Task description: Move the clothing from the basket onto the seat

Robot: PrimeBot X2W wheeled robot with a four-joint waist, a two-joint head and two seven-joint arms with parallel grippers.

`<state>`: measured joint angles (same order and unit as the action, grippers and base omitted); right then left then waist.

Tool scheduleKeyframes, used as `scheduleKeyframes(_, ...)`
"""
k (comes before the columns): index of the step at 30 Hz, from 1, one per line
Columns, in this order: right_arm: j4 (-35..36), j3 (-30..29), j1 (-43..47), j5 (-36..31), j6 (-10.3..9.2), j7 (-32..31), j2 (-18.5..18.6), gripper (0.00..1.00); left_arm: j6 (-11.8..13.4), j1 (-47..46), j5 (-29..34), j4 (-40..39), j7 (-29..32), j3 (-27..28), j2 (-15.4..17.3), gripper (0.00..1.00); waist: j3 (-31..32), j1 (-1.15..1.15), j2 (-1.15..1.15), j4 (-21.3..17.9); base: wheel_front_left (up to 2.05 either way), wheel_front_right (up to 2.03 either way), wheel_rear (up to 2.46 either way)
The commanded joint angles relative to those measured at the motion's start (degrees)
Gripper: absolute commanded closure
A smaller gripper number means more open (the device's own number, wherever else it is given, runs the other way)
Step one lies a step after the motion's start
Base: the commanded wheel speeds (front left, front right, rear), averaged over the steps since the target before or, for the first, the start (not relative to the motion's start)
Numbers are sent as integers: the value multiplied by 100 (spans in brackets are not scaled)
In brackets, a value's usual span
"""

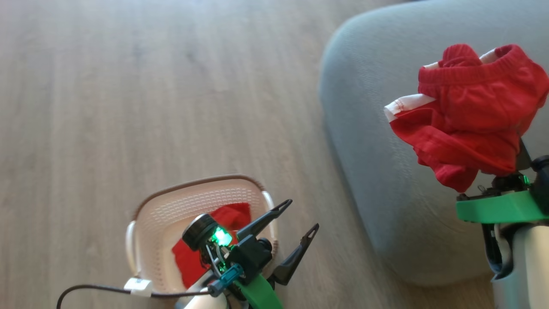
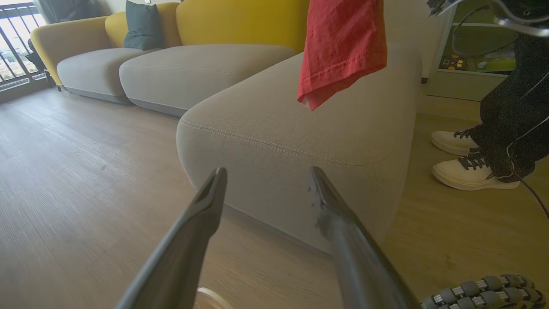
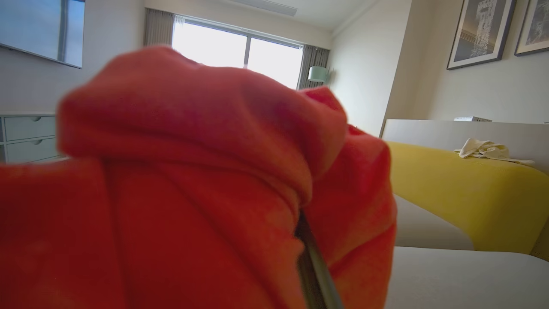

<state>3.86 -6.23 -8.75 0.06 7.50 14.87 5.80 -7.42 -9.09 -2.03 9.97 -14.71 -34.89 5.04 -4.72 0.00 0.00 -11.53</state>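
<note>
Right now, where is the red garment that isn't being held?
In the head view, the red garment lies inside the basket at lower left, partly behind the open left gripper, left of the grey seat.

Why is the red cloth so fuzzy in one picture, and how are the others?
Right wrist view: the red cloth hangs right at the lens, so it is out of focus, and the window glares white. Left wrist view: the seat is sharp, the near fingers softer. Head view: soft, even light, slightly hazy.
</note>
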Motion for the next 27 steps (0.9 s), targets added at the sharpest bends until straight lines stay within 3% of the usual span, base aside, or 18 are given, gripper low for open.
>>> scheduleKeyframes(1,262,48,-90,-10,-1,13,8,100,-4,-216,6,-247,-29,216,33,0,-156,0,0,-423,0,0,0)
scheduleKeyframes(16,329,-220,128,-6,-1,13,-98,100,-6,-271,-27,-299,-29,-28,-16,0,-202,0,0,-1647,0,0,0)
scheduleKeyframes(27,373,-395,278,16,-1,13,-94,100,-6,-302,-63,-259,-29,-212,-84,0,-178,0,0,-1843,0,0,0)
